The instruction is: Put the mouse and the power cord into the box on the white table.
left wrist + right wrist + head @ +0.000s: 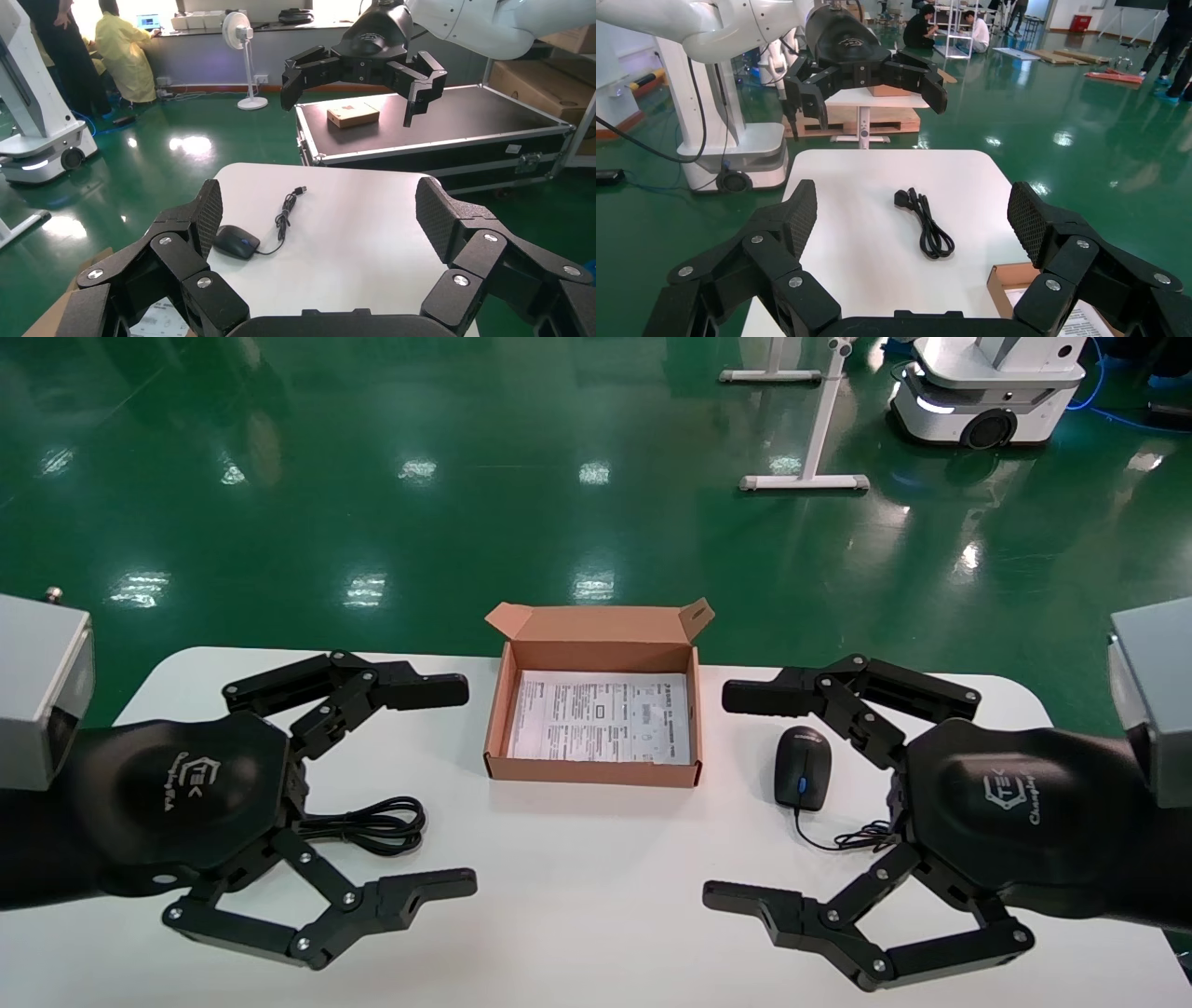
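Observation:
The open brown box (590,771) sits mid-table on the white table (577,877), its flap lid raised at the back and a printed sheet inside. Right of it lies the black mouse (803,779) (235,241), its thin wire trailing toward my right arm. The coiled black power cord (372,824) (926,225) lies left of the box, partly hidden under my left hand. My left gripper (464,786) (322,217) hovers open above the table, left of the box. On the box's other side my right gripper (717,795) (912,217) is open too, with the mouse beneath it. Neither holds anything.
Green floor lies beyond the table's far edge. A white mobile robot (987,384) and a white stand base (805,481) are at the back right. A black flight case (436,133) with a small carton on it stands past the table's right end.

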Controlling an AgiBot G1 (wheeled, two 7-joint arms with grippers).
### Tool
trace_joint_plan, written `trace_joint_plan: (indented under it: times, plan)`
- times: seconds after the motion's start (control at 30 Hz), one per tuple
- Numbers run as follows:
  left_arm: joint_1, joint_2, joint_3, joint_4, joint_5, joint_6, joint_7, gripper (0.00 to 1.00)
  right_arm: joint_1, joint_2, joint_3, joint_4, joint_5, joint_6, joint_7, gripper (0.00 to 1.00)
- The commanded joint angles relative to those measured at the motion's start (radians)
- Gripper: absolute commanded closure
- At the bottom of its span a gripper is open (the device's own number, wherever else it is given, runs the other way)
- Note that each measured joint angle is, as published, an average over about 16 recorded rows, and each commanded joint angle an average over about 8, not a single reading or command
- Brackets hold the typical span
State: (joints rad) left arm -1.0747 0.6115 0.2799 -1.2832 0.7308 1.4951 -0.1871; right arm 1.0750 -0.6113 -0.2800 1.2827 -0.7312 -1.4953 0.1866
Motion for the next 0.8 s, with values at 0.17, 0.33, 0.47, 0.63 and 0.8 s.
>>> trace_joint_plan:
  times: [0.17,0.33,0.47,0.63,0.8]
  plan:
    - [0.000,0.000,0.000,0.000,0.000,0.000,0.000,0.00,0.000,0.000,0.000,0.000,0.000,0.000,0.000,0.00]
    - [0.000,0.000,0.000,0.000,0.000,0.000,0.000,0.00,0.000,0.000,0.000,0.000,0.000,0.000,0.000,0.00]
    - [0.000,0.000,0.000,0.000,0.000,0.000,0.000,0.00,0.000,0.000,0.000,0.000,0.000,0.000,0.000,0.00]
    - [0.000,0.000,0.000,0.000,0.000,0.000,0.000,0.00,0.000,0.000,0.000,0.000,0.000,0.000,0.000,0.00]
    - [0.000,0.000,0.000,0.000,0.000,0.000,0.000,0.00,0.000,0.000,0.000,0.000,0.000,0.000,0.000,0.00]
